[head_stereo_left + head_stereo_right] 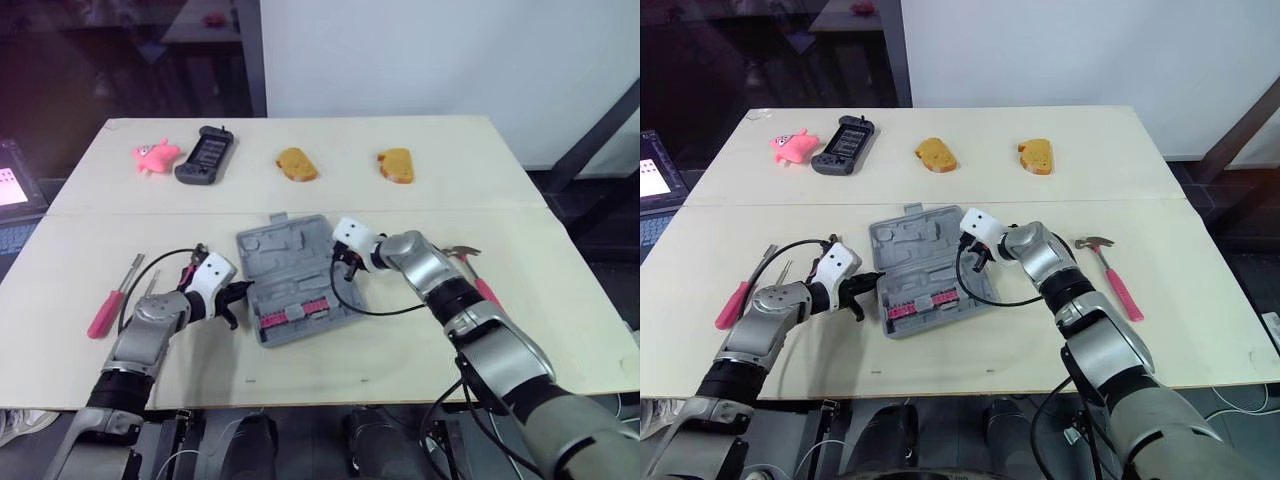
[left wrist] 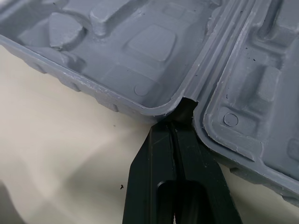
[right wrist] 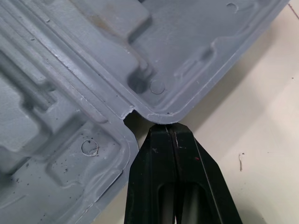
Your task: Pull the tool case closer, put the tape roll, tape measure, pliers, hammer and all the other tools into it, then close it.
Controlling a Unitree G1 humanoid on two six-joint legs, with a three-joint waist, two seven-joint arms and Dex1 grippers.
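Your tool case (image 1: 290, 270) lies open and flat in the middle of the table (image 1: 450, 190), turned at a slant to the near edge. Both moulded grey halves face up, and a row of red pieces (image 1: 295, 313) sits in the half nearer you.

Your left gripper (image 2: 180, 116) is at the case's left side. Its two black fingers are pressed together with no gap, and the tip is in the notch where the two halves meet. It grips nothing between the fingers.

Your right gripper (image 3: 169, 128) is at the opposite side of the case. Its fingers are likewise closed flat against each other, and the tip touches the rim just beside the hinge notch.

The hammer (image 1: 1110, 270), which has a pink handle, lies on the table to the right of the case, apart from it and partly behind your right arm. A red-handled screwdriver (image 1: 108, 305) lies well to the left. Just beside it is a thin metal shaft (image 1: 786, 272), partly hidden by your left arm.

Along the far side of the table are a pink toy (image 1: 155, 155), a black device (image 1: 207, 154) and two brown bread-shaped pieces (image 1: 296, 164) (image 1: 395, 165).
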